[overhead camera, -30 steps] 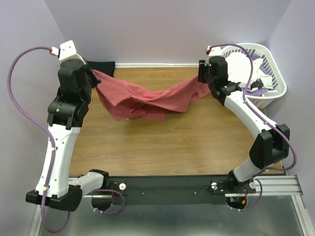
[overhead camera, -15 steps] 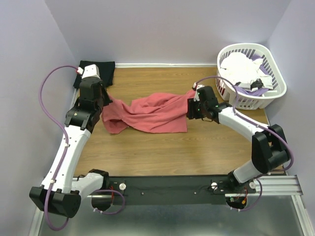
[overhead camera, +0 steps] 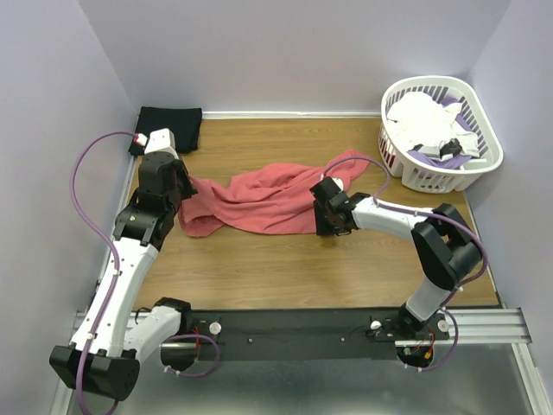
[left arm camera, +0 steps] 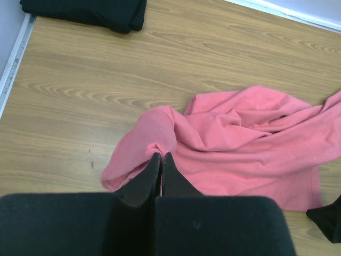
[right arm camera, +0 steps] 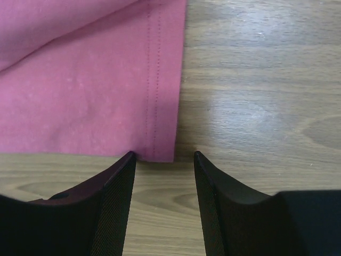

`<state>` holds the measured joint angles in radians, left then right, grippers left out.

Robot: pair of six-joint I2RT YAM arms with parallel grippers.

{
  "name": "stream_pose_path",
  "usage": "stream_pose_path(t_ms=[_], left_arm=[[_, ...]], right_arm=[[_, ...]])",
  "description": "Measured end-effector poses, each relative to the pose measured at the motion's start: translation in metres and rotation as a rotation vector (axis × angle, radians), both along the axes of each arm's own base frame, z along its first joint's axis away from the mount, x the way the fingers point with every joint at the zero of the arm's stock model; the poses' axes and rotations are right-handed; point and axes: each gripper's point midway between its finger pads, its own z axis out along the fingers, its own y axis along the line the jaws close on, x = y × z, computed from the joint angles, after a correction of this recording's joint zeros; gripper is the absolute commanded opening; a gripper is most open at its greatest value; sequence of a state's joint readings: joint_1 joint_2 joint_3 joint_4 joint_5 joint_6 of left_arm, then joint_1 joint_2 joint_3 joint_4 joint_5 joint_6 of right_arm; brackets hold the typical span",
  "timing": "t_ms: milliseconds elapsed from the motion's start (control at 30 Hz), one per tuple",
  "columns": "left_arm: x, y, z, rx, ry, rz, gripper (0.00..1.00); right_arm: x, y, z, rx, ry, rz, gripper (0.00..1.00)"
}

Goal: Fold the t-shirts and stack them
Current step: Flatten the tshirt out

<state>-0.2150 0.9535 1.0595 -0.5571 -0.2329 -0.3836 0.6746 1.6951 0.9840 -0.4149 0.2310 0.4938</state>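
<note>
Change: a second ago the red shirt (overhead camera: 259, 194) hung in the air, stretched between both arms. Both arms have since come down, and the shirt now lies on the table (overhead camera: 285, 259) in a loose, wrinkled strip.

Left pincer (left arm camera: 160, 156): jaws pressed together, with a puckered fold of the shirt's near-left edge pinched at the tips. The rest of the cloth spreads ahead of it and off to its right.

Right pincer (right arm camera: 163, 153): has let go. Jaws stand apart, nothing gripped between them. The stitched hem corner lies flat between the finger tips, touching or nearly touching the left one. Bare wood ahead of the right finger.

Black shirt (left arm camera: 85, 13): well beyond the left pincer, ahead and to its left at the table's back edge. It looks already folded. Basket (overhead camera: 484, 164), with more cloth in it, sits well off to the right pincer's right.

Meaning for the task: the lay-down step looks about done, but the shirt is bunched rather than flat, with sleeves and outline hard to read. My guess is it needs spreading or a tug at the corners before any clean fold. With only one end held, pulling could drag the whole shirt. Folding and stacking onto the black shirt are not yet started.
</note>
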Motion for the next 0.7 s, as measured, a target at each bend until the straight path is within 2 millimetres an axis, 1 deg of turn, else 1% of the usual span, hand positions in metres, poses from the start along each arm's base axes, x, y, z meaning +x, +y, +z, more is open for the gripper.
stream_pose_path(t_ms=[67,267,433,567,700], left_arm=[[-0.003,0.001,-0.003,0.002,0.000,-0.001,0.00],[-0.005,0.002,-0.009,0.012,0.006,-0.005,0.00],[-0.007,0.002,-0.012,0.020,0.010,-0.011,0.00],[-0.008,0.002,-0.009,0.022,0.001,-0.013,0.00],[-0.009,0.003,-0.008,0.024,-0.006,-0.015,0.00]], right_arm=[[0.002,-0.002,-0.001,-0.014,0.003,-0.023,0.55],[0.008,0.001,0.000,-0.011,0.004,-0.051,0.54],[0.005,0.003,0.001,-0.003,0.017,-0.061,0.54],[0.004,0.003,0.011,0.008,0.013,-0.065,0.56],[0.008,0.006,0.028,0.032,-0.010,-0.072,0.56]])
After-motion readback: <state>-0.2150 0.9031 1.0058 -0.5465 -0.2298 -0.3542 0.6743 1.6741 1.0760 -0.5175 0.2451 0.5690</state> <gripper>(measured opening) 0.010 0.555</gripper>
